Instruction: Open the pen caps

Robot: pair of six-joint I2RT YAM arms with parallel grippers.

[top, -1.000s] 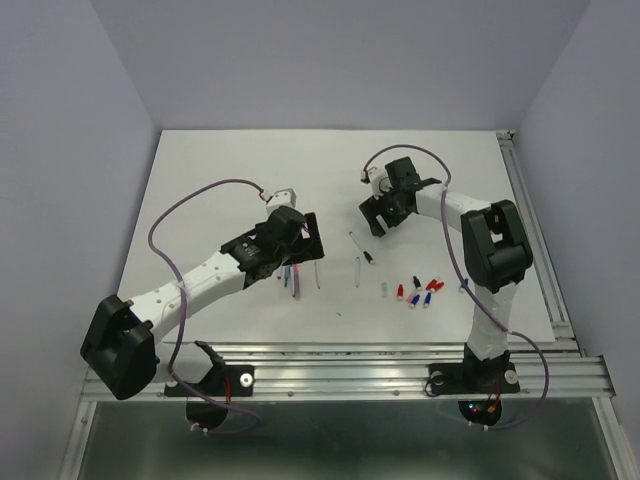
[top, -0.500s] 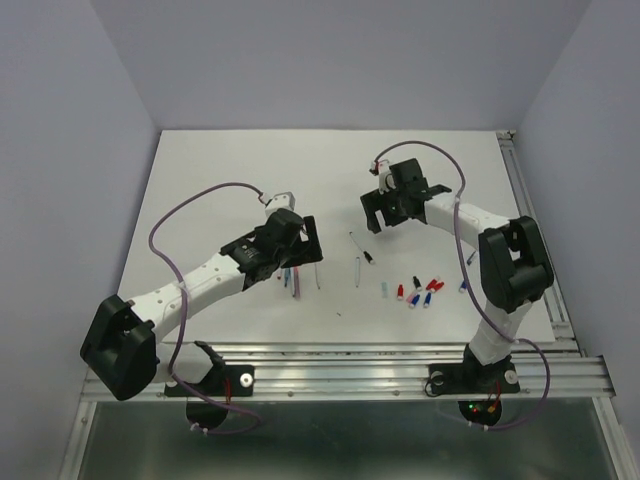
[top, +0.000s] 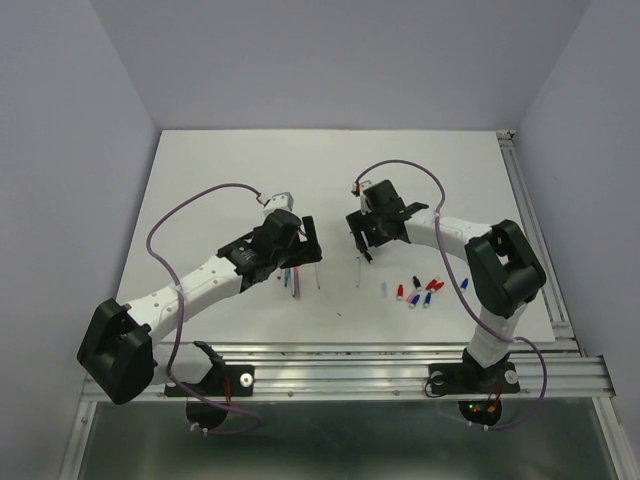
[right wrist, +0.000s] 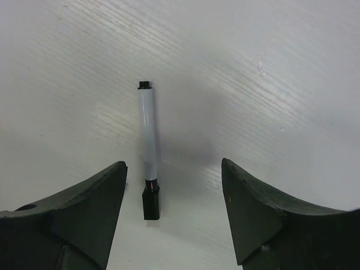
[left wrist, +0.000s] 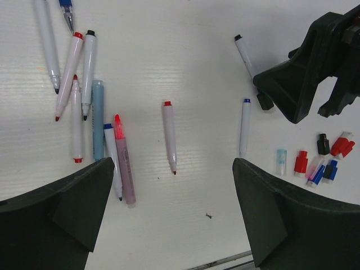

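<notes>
The right gripper (right wrist: pixel 172 185) is holding its two dark fingers (right wrist: pixel 73 214) spread wide, one in each lower corner of the right wrist view. Their bases are running off the bottom edge. Between them, touching neither, a thin white pen with a black end plug (right wrist: pixel 147 126) is lying on the white table (right wrist: pixel 270 67). Its short black plastic cap (right wrist: pixel 151 203) is sitting on the pen's lower end, with a thin reddish band showing where the two meet. I cannot tell whether the fingertips are touching the table.

In the left wrist view, the left gripper (left wrist: pixel 173 191) is showing only the dark tips of its fingers (left wrist: pixel 62 208), spread far apart along the bottom edge and gripping nothing. Above the gap, a white pen with a red end (left wrist: pixel 168 132) and a white pen with a blue end (left wrist: pixel 245 126) are lying well apart.

At the left, a loose bunch of uncapped pens (left wrist: pixel 87 73) is lying on the table, two of them cut off by the top edge. At the right, a cluster of small loose plastic caps in red, blue, pale and dark (left wrist: pixel 301 162) is lying just below the right gripper's black body. That body is covering part of the black-capped pen.

In the top view this pen is mostly hidden, and the caps are showing only as tiny coloured specks.
</notes>
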